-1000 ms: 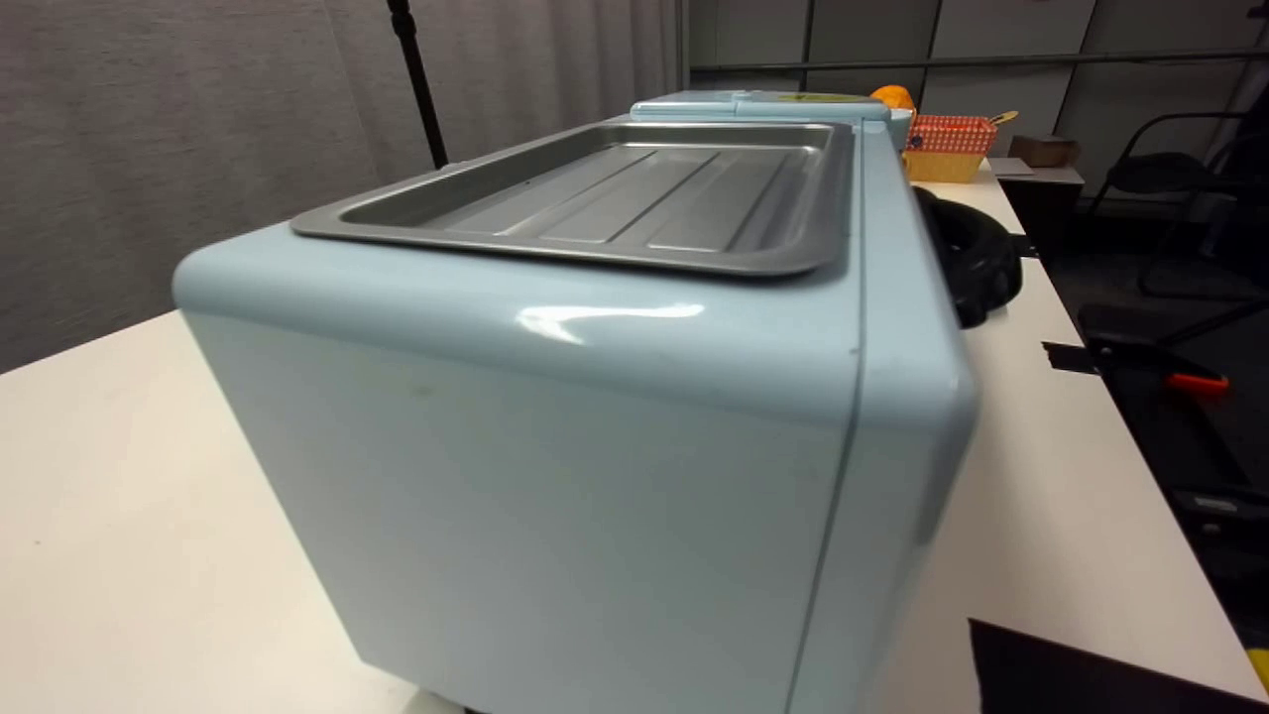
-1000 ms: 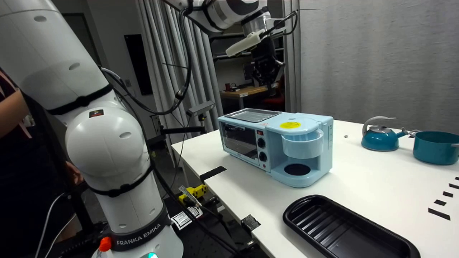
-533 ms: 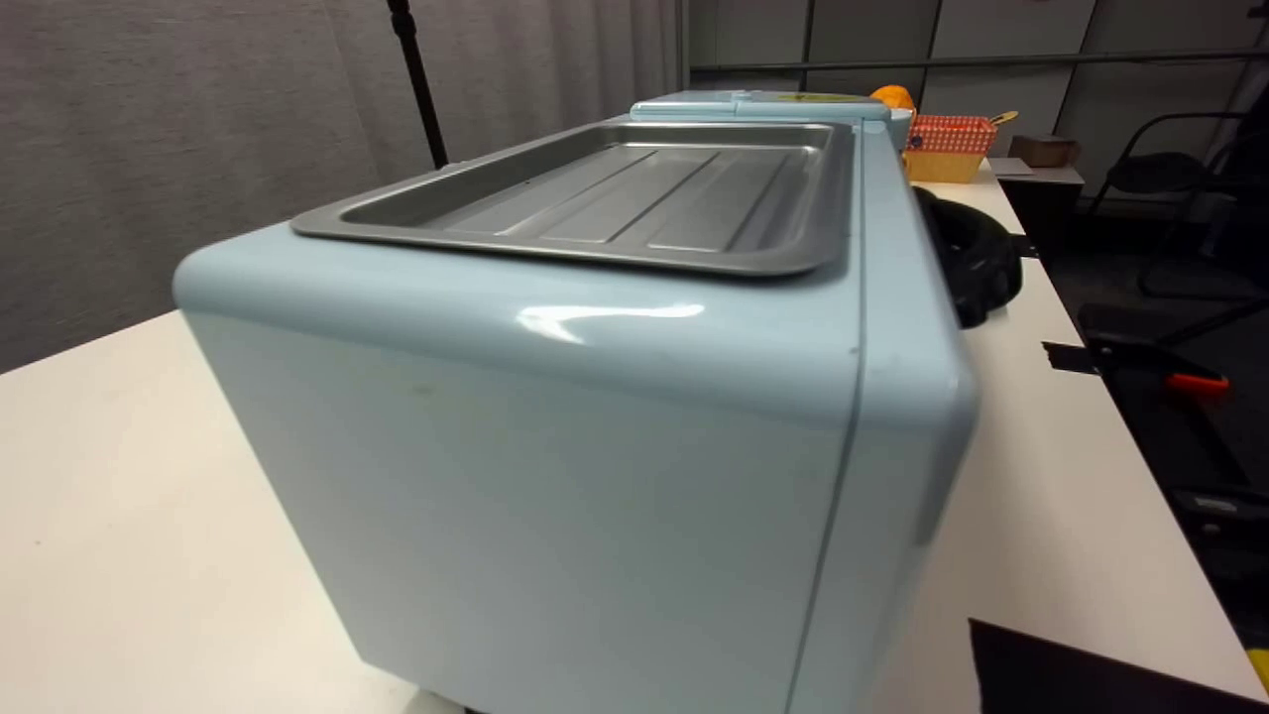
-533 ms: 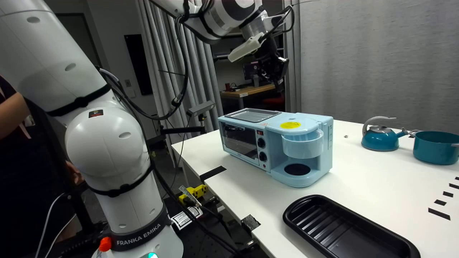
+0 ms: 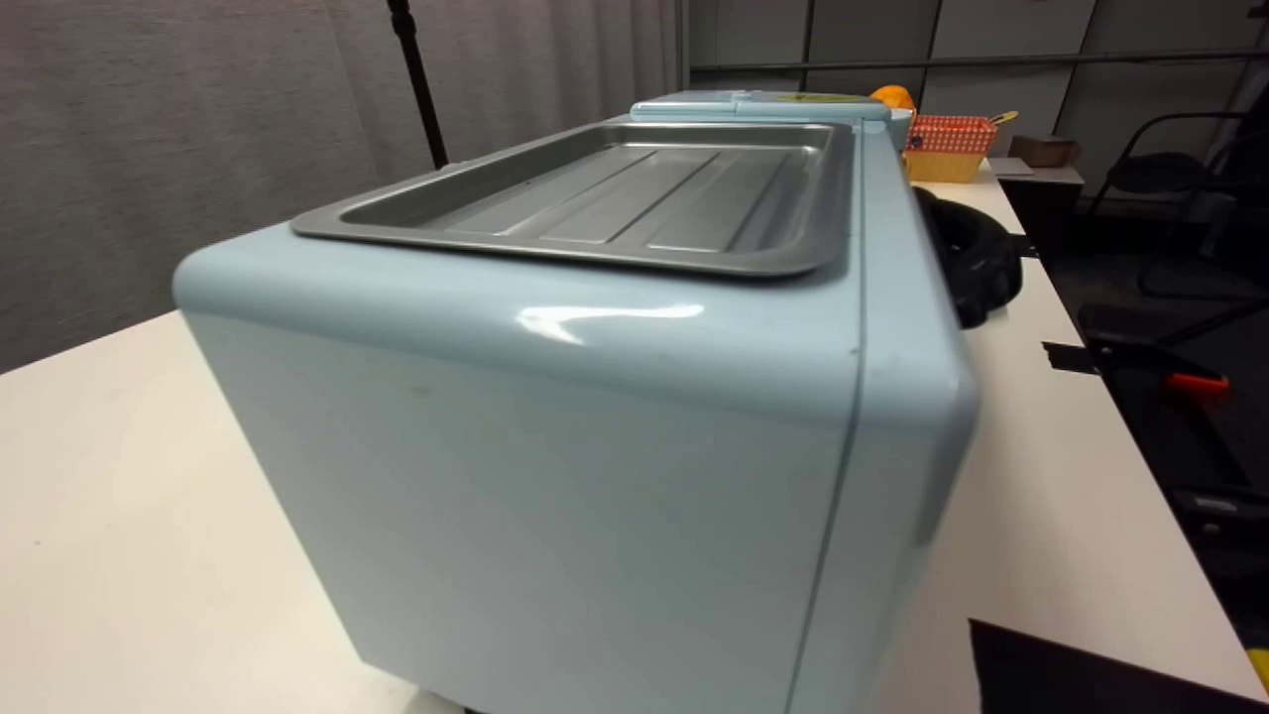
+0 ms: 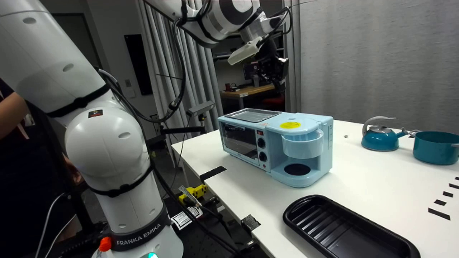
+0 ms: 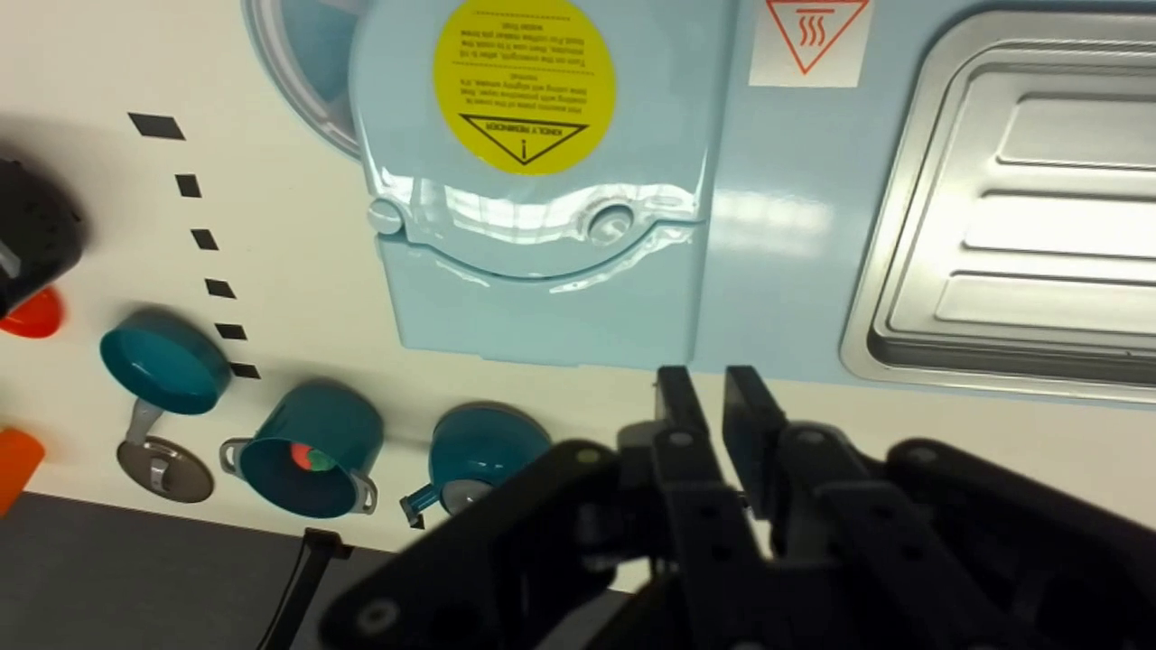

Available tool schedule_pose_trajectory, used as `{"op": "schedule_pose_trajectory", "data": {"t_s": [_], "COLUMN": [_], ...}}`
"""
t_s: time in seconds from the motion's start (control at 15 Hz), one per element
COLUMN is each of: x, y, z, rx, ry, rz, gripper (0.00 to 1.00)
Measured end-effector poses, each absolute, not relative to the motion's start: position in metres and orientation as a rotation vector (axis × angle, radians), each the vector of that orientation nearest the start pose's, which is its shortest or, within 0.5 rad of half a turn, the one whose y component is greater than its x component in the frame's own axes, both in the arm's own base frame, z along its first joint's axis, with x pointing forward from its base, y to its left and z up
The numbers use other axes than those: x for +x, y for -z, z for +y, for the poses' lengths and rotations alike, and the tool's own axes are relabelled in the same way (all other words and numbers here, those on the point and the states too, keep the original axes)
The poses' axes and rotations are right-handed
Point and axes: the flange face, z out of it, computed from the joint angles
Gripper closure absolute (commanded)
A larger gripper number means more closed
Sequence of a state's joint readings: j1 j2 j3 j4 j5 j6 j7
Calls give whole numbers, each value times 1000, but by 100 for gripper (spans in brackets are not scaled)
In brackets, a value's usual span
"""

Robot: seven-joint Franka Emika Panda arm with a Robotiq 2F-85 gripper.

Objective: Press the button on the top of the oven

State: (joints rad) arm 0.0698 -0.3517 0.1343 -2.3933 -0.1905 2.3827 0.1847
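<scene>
The pale-blue oven (image 5: 555, 476) stands on the white table and also shows in an exterior view (image 6: 273, 150). Its top carries a grey metal tray (image 5: 644, 198) and a lid with a yellow sticker (image 7: 524, 81). In the wrist view a small round button-like piece (image 7: 610, 224) sits at the lid's edge. My gripper (image 7: 712, 372) has its fingertips a small gap apart with nothing between them. In the wrist view the tips show beside the oven's top edge, below and right of the round piece. In an exterior view the gripper (image 6: 280, 85) hangs above the oven, apart from it.
A black ridged pan (image 6: 344, 225) lies on the table in front of the oven. A teal kettle (image 6: 380, 139) and teal pot (image 6: 435, 148) stand beyond it. In the wrist view a black stand (image 7: 312, 569) is at the table's edge.
The arm has moved slightly and the gripper has tilted, its tips swinging to the right in an exterior view. The oven and other objects have not moved.
</scene>
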Motion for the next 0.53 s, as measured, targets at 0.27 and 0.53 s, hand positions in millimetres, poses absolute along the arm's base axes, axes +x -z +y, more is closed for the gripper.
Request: {"op": "schedule_pose_trajectory", "data": {"t_s": [0.27,0.53], "x": [453,450], "y": [-485,-486], "z": [92,89], "rx": [-3213,-3215], "ry": [601,608], "rz": [-205,-196], "gripper": [22,0]}}
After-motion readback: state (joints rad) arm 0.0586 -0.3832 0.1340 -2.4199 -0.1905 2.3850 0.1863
